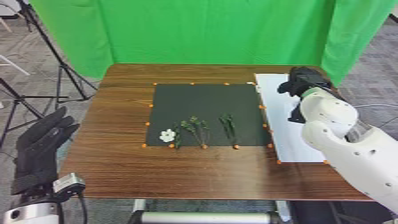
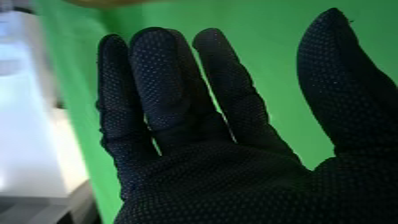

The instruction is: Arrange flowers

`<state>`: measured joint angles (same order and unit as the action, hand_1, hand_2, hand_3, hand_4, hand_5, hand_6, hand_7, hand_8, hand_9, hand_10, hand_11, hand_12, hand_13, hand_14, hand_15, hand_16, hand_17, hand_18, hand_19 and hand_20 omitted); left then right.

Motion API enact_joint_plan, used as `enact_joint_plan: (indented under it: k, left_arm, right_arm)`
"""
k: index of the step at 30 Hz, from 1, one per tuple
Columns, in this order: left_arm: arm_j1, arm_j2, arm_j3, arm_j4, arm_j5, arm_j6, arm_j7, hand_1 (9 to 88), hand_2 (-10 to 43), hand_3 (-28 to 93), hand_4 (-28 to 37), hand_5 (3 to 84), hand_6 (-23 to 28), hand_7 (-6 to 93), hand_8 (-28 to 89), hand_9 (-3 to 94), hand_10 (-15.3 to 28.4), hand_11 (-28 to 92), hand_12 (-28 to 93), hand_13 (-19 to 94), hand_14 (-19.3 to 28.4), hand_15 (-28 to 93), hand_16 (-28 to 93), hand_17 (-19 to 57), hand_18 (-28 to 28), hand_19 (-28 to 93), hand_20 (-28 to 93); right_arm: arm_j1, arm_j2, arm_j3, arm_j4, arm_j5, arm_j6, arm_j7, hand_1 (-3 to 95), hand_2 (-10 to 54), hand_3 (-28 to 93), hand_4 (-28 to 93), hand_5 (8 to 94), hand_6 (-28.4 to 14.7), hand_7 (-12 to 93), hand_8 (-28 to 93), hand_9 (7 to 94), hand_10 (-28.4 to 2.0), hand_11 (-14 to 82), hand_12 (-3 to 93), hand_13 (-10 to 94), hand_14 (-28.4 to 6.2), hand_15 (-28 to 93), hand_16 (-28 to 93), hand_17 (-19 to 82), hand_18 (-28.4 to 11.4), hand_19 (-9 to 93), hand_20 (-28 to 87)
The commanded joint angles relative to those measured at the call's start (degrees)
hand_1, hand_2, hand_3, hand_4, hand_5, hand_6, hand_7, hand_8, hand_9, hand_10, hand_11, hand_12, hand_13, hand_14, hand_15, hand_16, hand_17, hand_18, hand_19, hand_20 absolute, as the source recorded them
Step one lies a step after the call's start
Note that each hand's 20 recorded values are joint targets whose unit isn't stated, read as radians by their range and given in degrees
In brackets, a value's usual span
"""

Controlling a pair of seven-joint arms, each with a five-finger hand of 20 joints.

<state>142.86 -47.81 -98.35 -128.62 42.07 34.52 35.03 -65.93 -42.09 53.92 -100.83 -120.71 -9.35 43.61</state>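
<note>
A flower [image 1: 167,135] and sprigs [image 1: 229,129] are laid on the mat [image 1: 200,102], while the right hand [image 1: 306,80] is held spread at the sheet's [image 1: 296,145] far end, the left hand [image 1: 37,150], straight-fingered, beside the counter [image 1: 115,167].

White arms [image 1: 342,145], black-gloved hands
The right arm has smooth, rounded white segments, with a greenish band [image 1: 310,92] near the wrist. The right hand [image 1: 306,80] wears a black glove; in the right wrist view its fabric [image 2: 222,172] is finely textured with pale dots, and seams run along the fingers [image 2: 158,75]. The left hand [image 1: 40,150] is gloved in plain black, above a white, rounded arm section [image 1: 32,214]; a pale, boxy module [image 1: 68,184] sits at that wrist, beside a thin black cable [image 1: 84,207].
</note>
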Motion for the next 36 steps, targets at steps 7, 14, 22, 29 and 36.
enact_joint_plan:
  k: [7,14,22,29,36]
  left_arm:
    - [0.6,0.62,0.91,-0.47,-0.63,0.43,-0.08,25.6,5.4,83,-20.1,38.6,9.9,16.3,-11,32.6,19.1,37,7,22,25.5,62,-16,-10.6,20.7,56,5]
    - [0.0,0.59,1.43,-0.25,-0.48,0.27,-0.16,25.6,5.3,83,-20.1,38.6,10.0,16.2,-11,32.6,19.0,37,7,22,25.8,62,-16,-10.6,20.7,56,4]
    - [-0.1,0.43,1.52,-0.19,-0.25,0.05,-0.35,25.8,5.2,83,-20.2,38.6,10.0,16.2,-11,32.5,19.1,37,7,22,25.8,62,-17,-10.6,20.7,56,4]
    - [0.3,1.42,1.49,-0.37,-1.35,0.81,0.66,25.6,5.1,83,-19.9,38.7,9.9,16.2,-11,32.5,19.1,37,7,22,25.8,62,-17,-10.6,20.7,56,4]
    - [-0.1,2.01,2.01,-0.17,-1.81,0.96,1.08,25.7,5.1,83,-20.1,38.6,9.9,16.3,-11,32.5,19.1,37,7,22,25.9,62,-17,-10.7,20.7,56,4]
  right_arm:
    - [-2.4,-0.2,1.9,2.8,1.6,-6.6,11.0,28.0,0.0,82,-23,52.9,-14.2,17,-9,48.6,-25.1,29.9,17.3,54,-15.6,79,16,30,-24.4,90,-2]
    - [11.5,1.1,-20.2,3.3,7.4,1.8,25.8,28.4,-0.2,81,-23,53.2,-14.5,16,-8,49.0,-25.4,27.3,16.9,55,-15.7,79,16,31,-24.5,91,-4]
    - [-4.7,3.7,1.9,5.9,0.9,-2.6,10.5,30.1,-0.6,81,-24,54.1,-14.4,17,-8,49.6,-25.0,27.0,17.1,56,-15.5,79,16,32,-24.4,92,-6]
    - [-6.1,3.6,3.4,4.6,0.7,-3.6,10.6,31.6,-1.1,81,-24,54.9,-14.5,17,-8,50.5,-24.9,27.2,17.0,56,-15.4,79,16,33,-24.4,93,-7]
    - [-6.6,3.7,4.0,4.7,1.6,-4.4,10.3,31.7,-1.4,81,-23,55.0,-14.5,16,-8,50.8,-25.0,26.7,17.0,57,-15.3,79,17,33,-24.5,93,-7]
